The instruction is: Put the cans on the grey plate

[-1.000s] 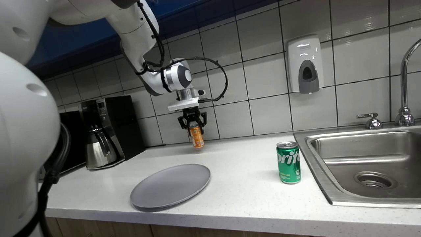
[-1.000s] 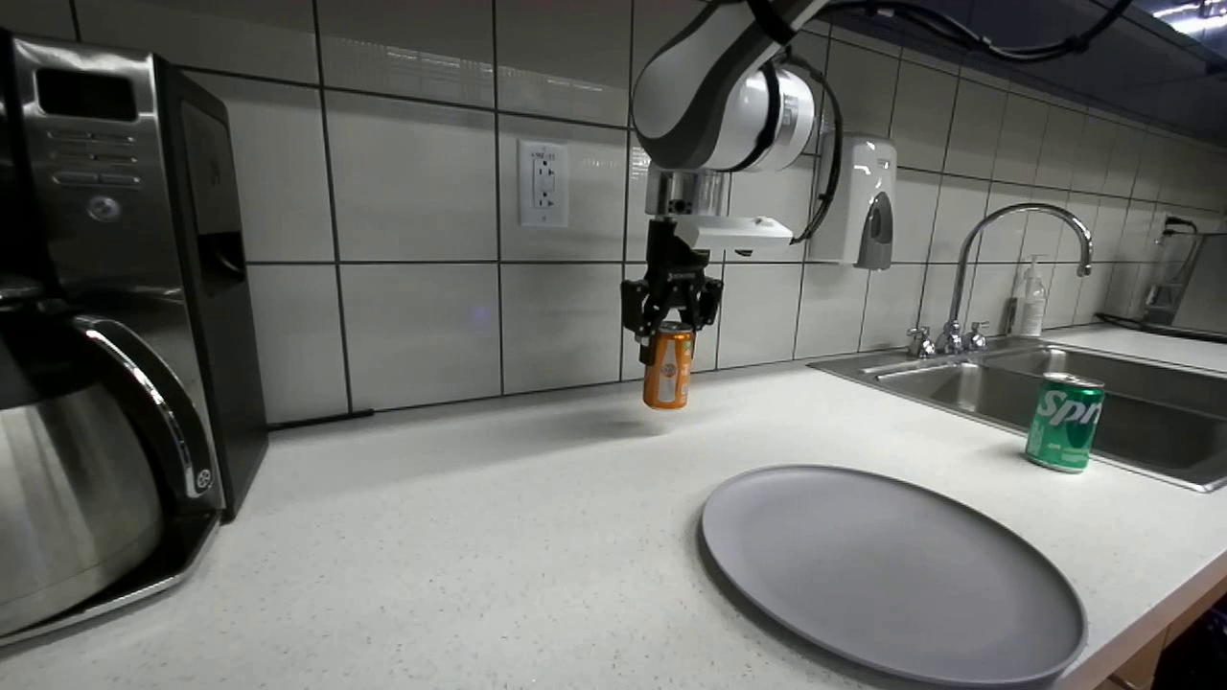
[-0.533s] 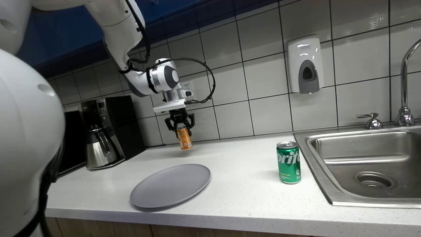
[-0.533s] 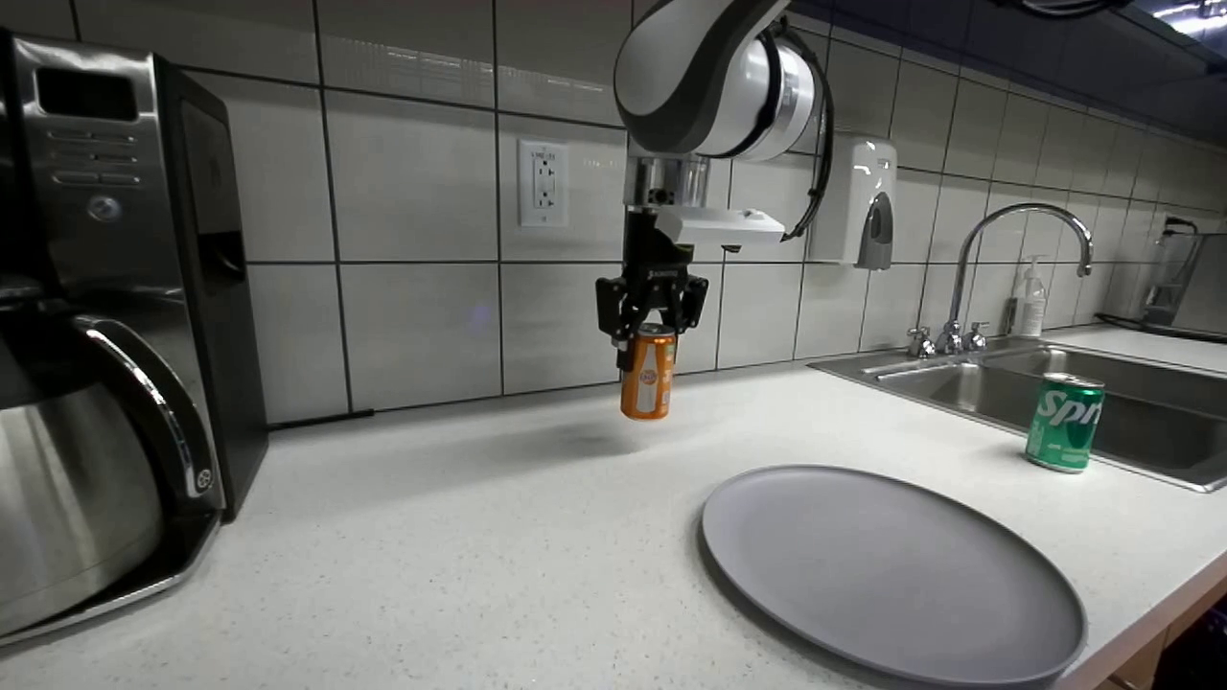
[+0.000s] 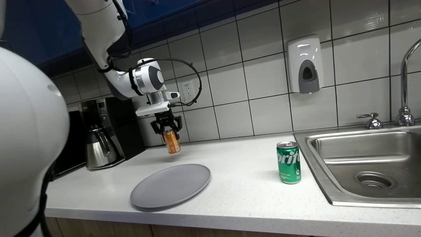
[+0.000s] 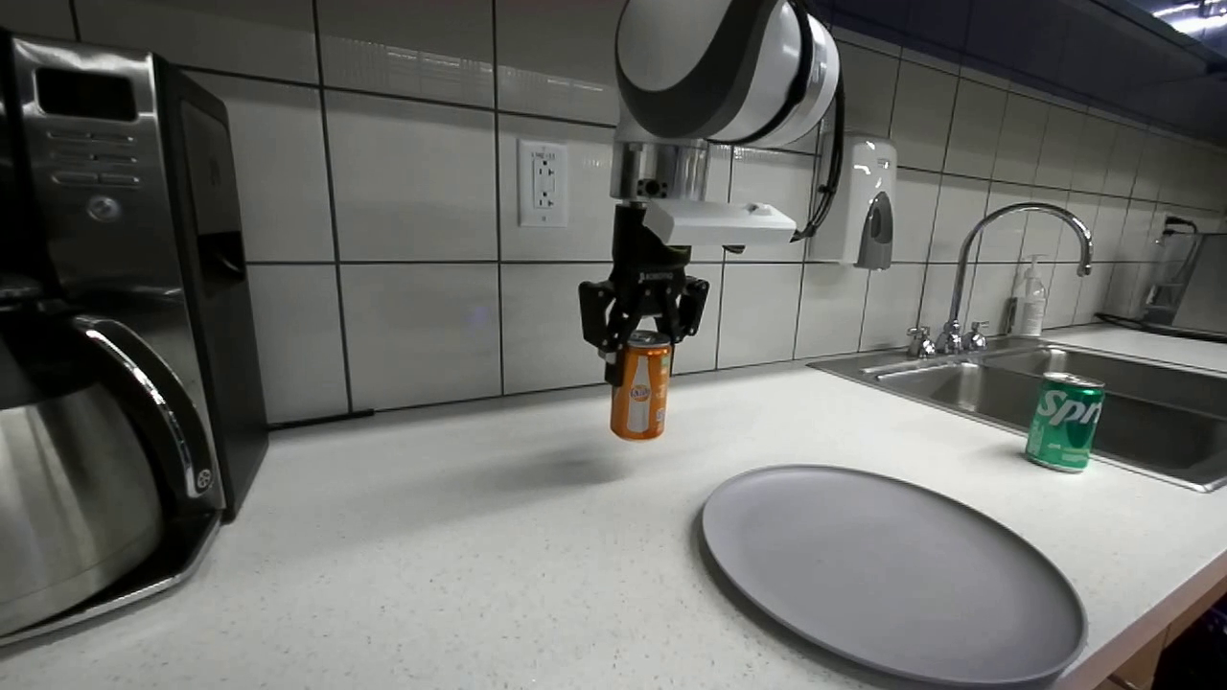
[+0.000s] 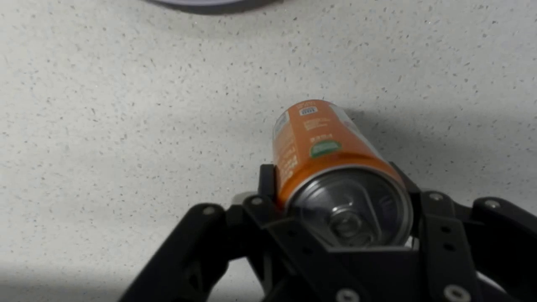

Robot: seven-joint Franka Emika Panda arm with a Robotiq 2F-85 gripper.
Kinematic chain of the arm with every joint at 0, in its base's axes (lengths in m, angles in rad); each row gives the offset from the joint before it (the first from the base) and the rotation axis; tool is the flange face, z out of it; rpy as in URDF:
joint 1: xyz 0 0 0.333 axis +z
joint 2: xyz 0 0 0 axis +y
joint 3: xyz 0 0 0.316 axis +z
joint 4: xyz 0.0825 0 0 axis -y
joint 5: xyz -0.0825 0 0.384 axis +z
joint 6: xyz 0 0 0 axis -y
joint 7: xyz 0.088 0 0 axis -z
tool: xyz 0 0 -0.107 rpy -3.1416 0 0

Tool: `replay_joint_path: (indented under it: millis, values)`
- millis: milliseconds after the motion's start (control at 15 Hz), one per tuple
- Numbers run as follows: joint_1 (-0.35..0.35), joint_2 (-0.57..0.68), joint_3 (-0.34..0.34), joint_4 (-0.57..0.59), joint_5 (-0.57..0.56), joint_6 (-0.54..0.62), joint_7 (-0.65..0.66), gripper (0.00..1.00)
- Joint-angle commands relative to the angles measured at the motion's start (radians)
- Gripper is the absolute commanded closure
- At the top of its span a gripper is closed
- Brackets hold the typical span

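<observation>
Hand [image 6: 644, 358] holds the orange can [image 6: 639, 407] by its sides near the top, in the air near the grey plate [image 6: 891, 575]. That orange can looks slick and may dent if squeezed hard. Grab the green can [image 6: 1064, 426] on the counter [image 6: 431, 575] the same way.

Two cans [image 5: 288, 164], one grey plate [image 5: 170, 186], one coffee pot [image 5: 97, 156]
</observation>
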Motion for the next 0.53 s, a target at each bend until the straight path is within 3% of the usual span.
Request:
replay_joint_path:
  millis: [0,467]
  values:
    - [0.010,-0.106,0.010,-0.117,-0.044,0.034,0.092,0.62]
    - [0.015,-0.226,0.031,-0.254,-0.084,0.039,0.208,0.62]
